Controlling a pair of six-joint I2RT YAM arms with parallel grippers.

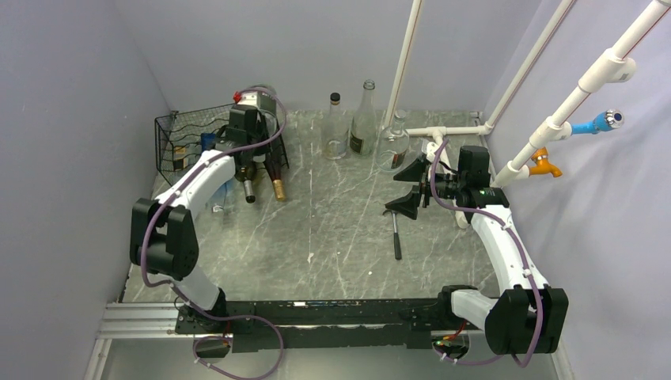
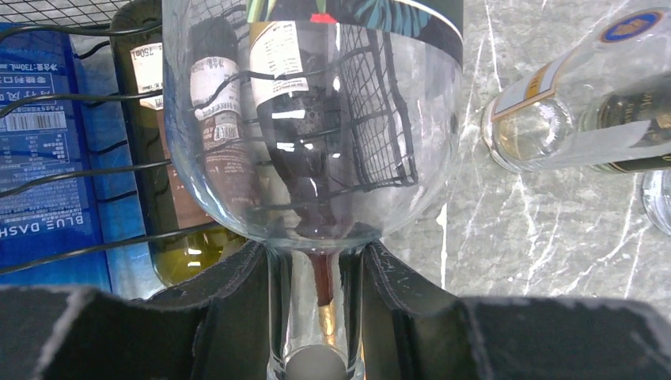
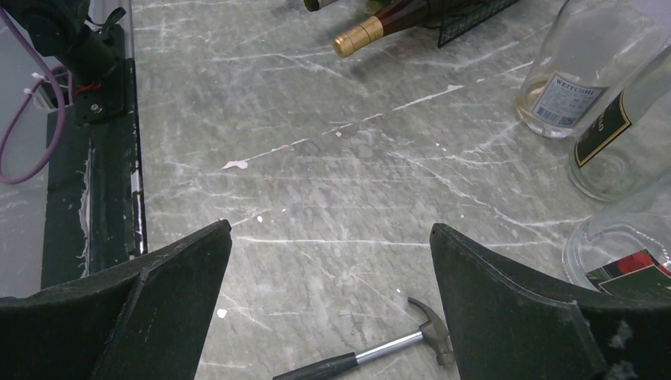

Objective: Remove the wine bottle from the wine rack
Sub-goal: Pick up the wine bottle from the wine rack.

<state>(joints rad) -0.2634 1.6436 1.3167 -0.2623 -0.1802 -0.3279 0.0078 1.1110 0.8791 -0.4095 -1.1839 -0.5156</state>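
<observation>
- Spreading under everything, the grey marbled bench (image 1: 340, 229) looks smooth, so a light frame standing on it could slide if tugged.
- The wine rack (image 1: 170, 146), black wire with wavy shelves, stands in the far left corner close to the wall. If the bottle's base snags a wire on the way out, I judge the whole rack could drag or tip.
- The wine bottle (image 2: 316, 158) is clear glass and apparently empty. It is at the rack's front with its neck toward the left wrist camera, and darker bottles show through it. I cannot tell whether its body is resting on wire.
- Two dark bottles (image 1: 275, 178) jut neck-first from the rack's lower front, just beside the left arm. A nudge from the arm or the lifted bottle could roll them out onto the bench.
- Three upright bottles (image 1: 363, 119) stand at the back middle. A wide swing to the right could knock them over.
- The left tool (image 2: 315, 277) is clamped on the wine bottle's neck, one pad on each side. The glass is slick and the grip is far from the body's weight, so the bottle could pivot or slip once unsupported.
- The right tool (image 3: 328, 261) is spread wide and holds nothing. It hovers over the bench's right side, well apart from the rack, and is too far off to steady a slip.
- A hammer (image 1: 394, 233) lies on the bench near the right tool, and it only matters if the bottle is set down there.
</observation>
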